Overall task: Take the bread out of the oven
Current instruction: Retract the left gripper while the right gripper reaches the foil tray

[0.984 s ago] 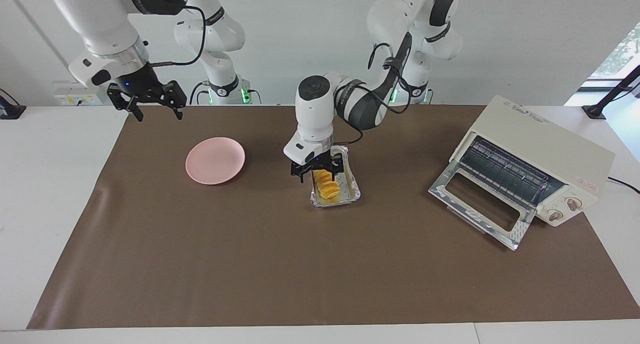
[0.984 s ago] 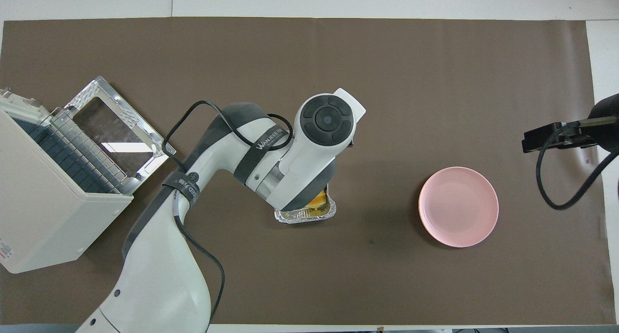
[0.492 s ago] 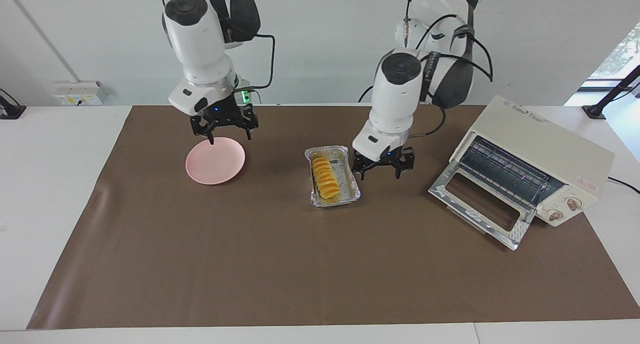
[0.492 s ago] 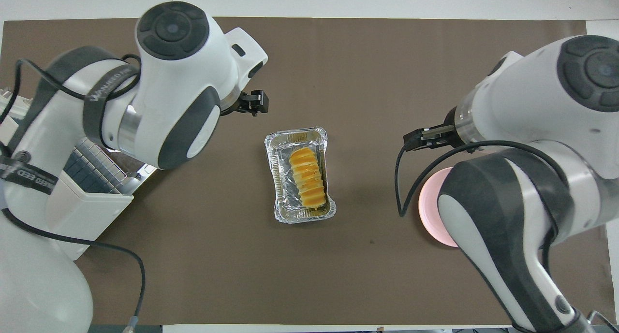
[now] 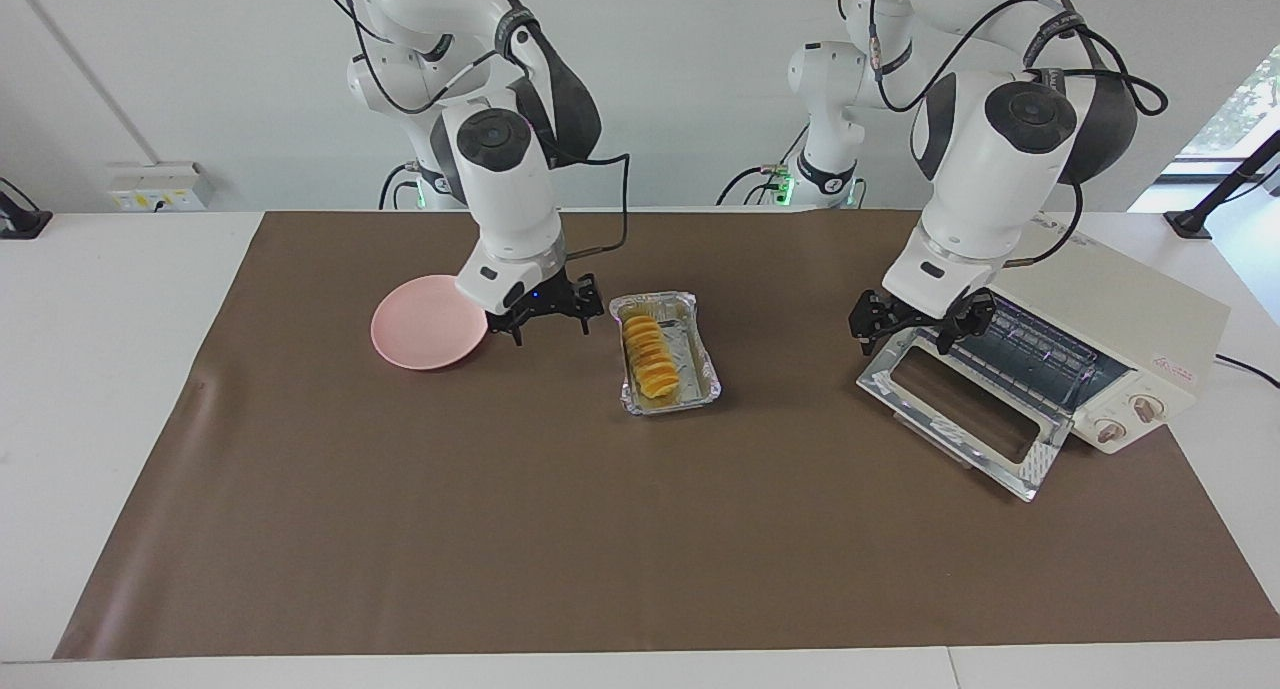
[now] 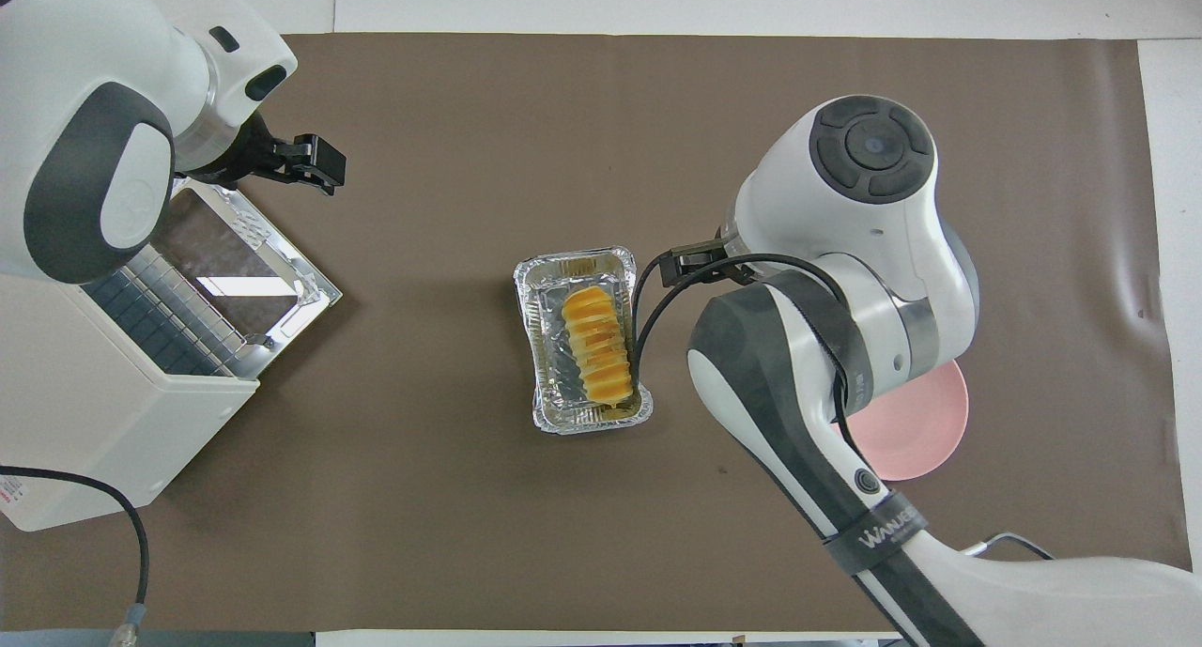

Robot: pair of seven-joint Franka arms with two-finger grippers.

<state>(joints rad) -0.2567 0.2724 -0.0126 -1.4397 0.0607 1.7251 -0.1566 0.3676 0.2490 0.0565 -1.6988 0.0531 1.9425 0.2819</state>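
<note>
Cream-white oven (image 5: 1075, 314), right of frame in the facing view, stands with its glass door (image 5: 960, 409) dropped open and nothing visible on its rack. The pink plate (image 5: 425, 324), left of centre, is bare. The bread (image 5: 650, 357) lies in the foil tray (image 5: 690, 354) at centre frame, so removal appears done; plating may remain. Right gripper (image 5: 545, 314) hovers between plate and tray, fingers parted, empty. Left gripper (image 5: 920, 324) hangs beyond the door's outer edge, likewise parted and empty.

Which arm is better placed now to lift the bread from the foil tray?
The right: its hand hangs between the plate and the foil tray with the bread. The left hand is just past the oven door.
</note>
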